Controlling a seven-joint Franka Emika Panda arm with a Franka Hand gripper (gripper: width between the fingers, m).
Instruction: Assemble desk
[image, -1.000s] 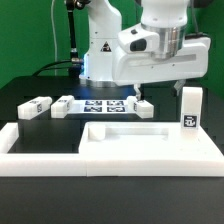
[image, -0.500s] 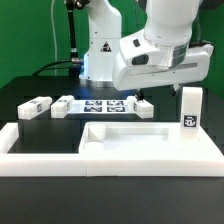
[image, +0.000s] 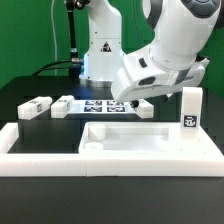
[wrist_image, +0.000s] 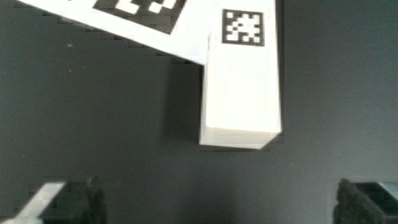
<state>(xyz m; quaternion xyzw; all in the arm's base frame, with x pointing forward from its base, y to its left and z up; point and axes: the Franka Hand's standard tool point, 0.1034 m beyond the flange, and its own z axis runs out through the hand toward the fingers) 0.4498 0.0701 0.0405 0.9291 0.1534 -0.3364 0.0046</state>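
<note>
The white rimmed desk top (image: 150, 141) lies at the front, inside the border bars. One leg (image: 191, 108) stands upright at the exterior view's right. Two legs (image: 35, 107) (image: 65, 104) lie at its left. Another tagged leg (wrist_image: 244, 85) lies on the black table against the marker board (wrist_image: 143, 18); in the exterior view this leg (image: 146, 109) is partly hidden by my hand. My gripper (wrist_image: 214, 205) is open and empty, above and apart from that leg's end. In the exterior view the gripper (image: 137, 101) hangs tilted over the marker board's right end.
The marker board (image: 103, 106) lies in the middle behind the desk top. Long white border bars (image: 100, 162) run along the front and sides. The robot base (image: 98, 50) stands at the back.
The arm has tilted and swung toward the exterior view's left, lowering the gripper toward the leg beside the marker board. The parts have not moved.
</note>
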